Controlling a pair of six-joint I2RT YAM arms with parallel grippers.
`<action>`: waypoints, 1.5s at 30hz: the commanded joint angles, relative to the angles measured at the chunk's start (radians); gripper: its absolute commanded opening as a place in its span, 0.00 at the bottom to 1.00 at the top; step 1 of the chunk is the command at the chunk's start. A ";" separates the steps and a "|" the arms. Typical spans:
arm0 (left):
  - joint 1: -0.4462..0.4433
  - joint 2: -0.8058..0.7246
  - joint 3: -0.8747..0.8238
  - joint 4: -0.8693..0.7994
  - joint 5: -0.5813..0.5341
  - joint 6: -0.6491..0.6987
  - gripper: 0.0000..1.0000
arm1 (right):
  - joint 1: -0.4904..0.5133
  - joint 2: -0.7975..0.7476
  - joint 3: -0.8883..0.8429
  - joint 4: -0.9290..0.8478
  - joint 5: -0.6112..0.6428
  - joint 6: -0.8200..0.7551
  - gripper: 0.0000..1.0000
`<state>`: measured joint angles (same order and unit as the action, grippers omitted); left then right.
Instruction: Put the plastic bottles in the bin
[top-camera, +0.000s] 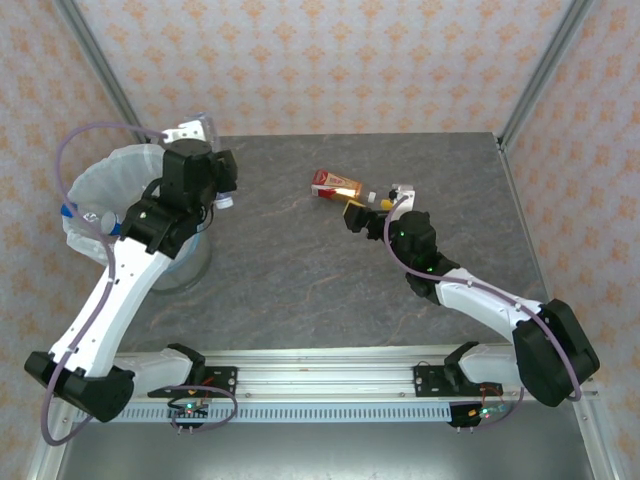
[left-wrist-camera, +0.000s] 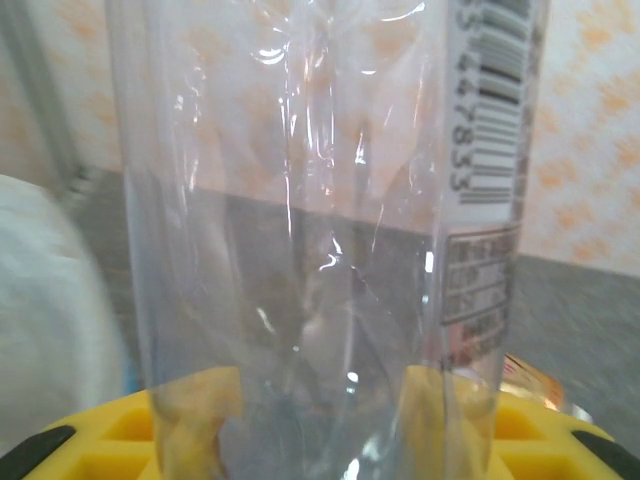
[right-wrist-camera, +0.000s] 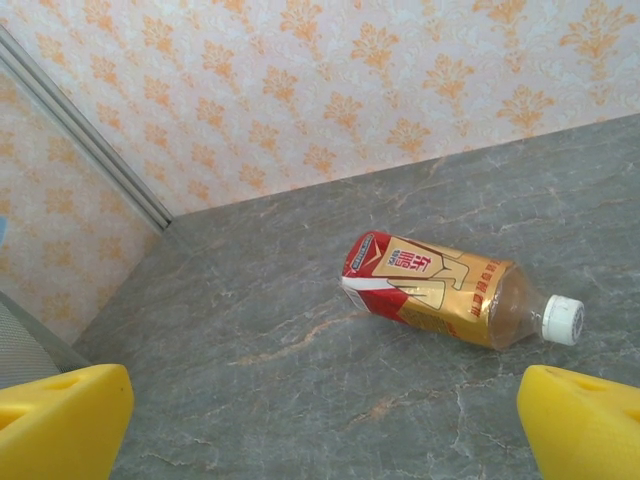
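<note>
Left fingers (left-wrist-camera: 110, 435): clamped on clear crushed plastic bottle (left-wrist-camera: 300, 230), near rim of round grey-blue bag-lined bin (top-camera: 95, 180).
Right fingers (right-wrist-camera: 60, 420): wide apart, empty, near red-gold labelled bottle (right-wrist-camera: 430, 290) lying on bench (top-camera: 300, 270).
Risk: an off-centre release could miss the bin.

The top camera is looking down from above and behind the two arms (top-camera: 110, 300), covering the whole table (top-camera: 300, 270). The left wrist camera is sitting close against a clear bottle (left-wrist-camera: 300, 200), facing the wall (left-wrist-camera: 590, 120). The right wrist camera is looking low across the table at a red-and-gold bottle (right-wrist-camera: 440, 290), which the top camera is also showing.
</note>
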<state>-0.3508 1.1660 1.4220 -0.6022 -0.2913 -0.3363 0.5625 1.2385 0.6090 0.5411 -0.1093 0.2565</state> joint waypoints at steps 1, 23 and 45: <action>0.019 -0.047 -0.014 -0.005 -0.250 0.034 0.32 | 0.007 0.001 0.029 0.044 -0.004 -0.017 0.99; 0.570 0.041 -0.026 -0.134 0.012 -0.131 0.51 | 0.008 -0.020 0.023 0.017 0.006 -0.025 0.99; 0.284 0.116 0.180 -0.143 0.212 -0.102 1.00 | 0.005 -0.007 0.018 -0.079 0.099 -0.055 0.99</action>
<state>-0.0387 1.2896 1.5810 -0.7589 -0.1024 -0.4465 0.5625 1.2221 0.6090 0.5159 -0.0471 0.2333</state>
